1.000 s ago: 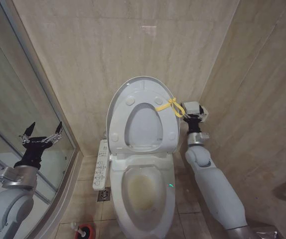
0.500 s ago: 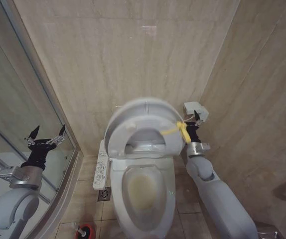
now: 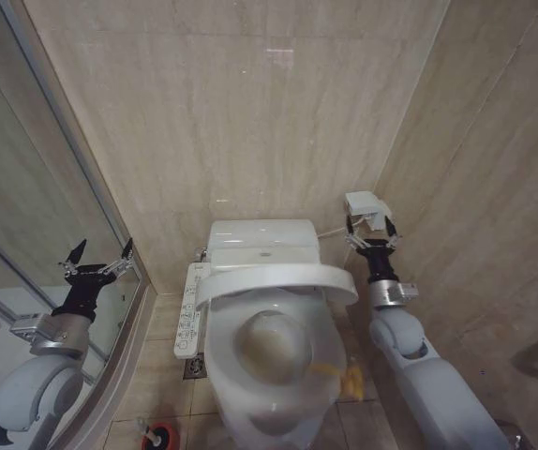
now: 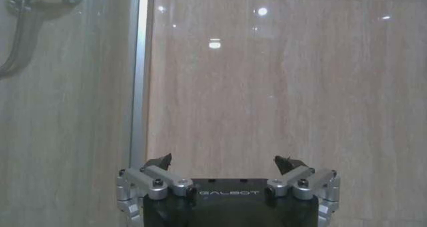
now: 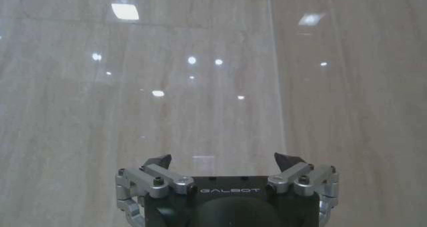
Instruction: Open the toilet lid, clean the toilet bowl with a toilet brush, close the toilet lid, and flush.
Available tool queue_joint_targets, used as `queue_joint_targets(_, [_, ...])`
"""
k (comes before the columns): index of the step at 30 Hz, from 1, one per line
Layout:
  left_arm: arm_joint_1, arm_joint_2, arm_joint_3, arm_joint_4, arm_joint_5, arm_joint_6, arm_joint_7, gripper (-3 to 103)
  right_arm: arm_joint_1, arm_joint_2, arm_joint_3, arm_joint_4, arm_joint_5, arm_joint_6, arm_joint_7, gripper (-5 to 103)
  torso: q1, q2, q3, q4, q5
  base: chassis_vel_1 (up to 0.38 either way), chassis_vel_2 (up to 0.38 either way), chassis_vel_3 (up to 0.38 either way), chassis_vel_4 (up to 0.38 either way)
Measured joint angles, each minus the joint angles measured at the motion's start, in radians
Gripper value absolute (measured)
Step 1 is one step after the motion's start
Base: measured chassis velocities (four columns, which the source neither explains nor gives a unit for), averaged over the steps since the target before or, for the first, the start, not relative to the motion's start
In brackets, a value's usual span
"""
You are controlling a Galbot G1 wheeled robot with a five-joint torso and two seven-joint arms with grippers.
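The toilet lid (image 3: 278, 284) dropped from upright against the wall to partway down over the toilet bowl (image 3: 250, 375), uncovering the tank (image 3: 262, 242). Its yellow cord loop (image 3: 344, 377) swung from beside the right end effector (image 3: 370, 230) to the bowl's right side. That end effector, fingers spread, shifted slightly away, empty.

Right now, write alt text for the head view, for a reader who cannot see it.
A white toilet in a tiled corner, its lid partway down over the stained bowl, a yellow cord hanging at the bowl's right. The right gripper is raised beside the tank, jaws open, holding nothing; the left gripper waits open by the shower glass.
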Motion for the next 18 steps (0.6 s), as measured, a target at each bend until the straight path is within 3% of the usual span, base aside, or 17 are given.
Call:
queue_joint_targets(6, [-0.009, 0.002, 0.01, 0.004, -0.004, 0.0, 0.001, 100, -0.114, -0.026, 0.039, 0.084, -0.009, 0.001, 0.013, 100, 0.0, 0.0, 0.0, 0.0, -0.0001, 0.0, 0.0, 0.0, 0.0])
queue_joint_targets(18, [-0.017, 0.007, 0.053, -0.009, -0.045, 0.005, -0.017, 100, -0.373, 0.046, 0.107, 0.31, -0.053, 0.024, 0.013, 100, 0.0, 0.0, 0.0, 0.0, -0.0002, 0.0, 0.0, 0.0, 0.0])
